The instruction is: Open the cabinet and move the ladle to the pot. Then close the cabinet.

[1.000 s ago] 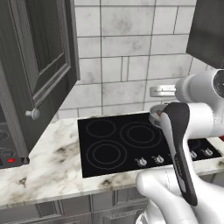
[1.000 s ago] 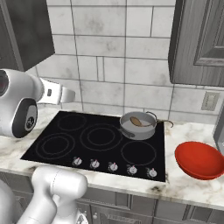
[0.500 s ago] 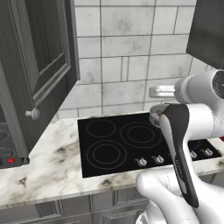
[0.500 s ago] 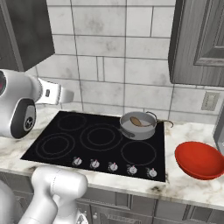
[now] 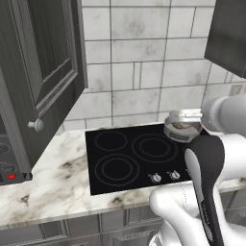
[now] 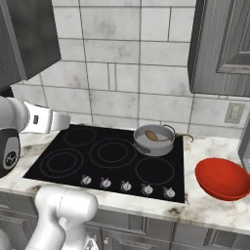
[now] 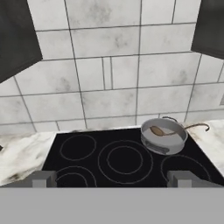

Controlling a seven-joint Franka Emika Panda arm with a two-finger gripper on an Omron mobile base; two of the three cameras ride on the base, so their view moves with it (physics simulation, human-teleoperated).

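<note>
Already laid in the pot [image 6: 154,140] at the stove's [image 6: 78,158] back right corner: the ladle [image 6: 152,135], bowl inside. Above the front edge, gripper [image 7: 112,178] released, empty. Cabinet [image 5: 45,72] door ajar.

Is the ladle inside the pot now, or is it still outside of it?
Inside. In the right base view the ladle lies in the pot on the stove, its end leaning over the rim.

Shiny metal pot [image 6: 154,140]; glossy black stovetop [image 6: 107,158]; veined marble counter [image 5: 53,185]; grey wood-grain cabinet [image 5: 41,72]
</note>
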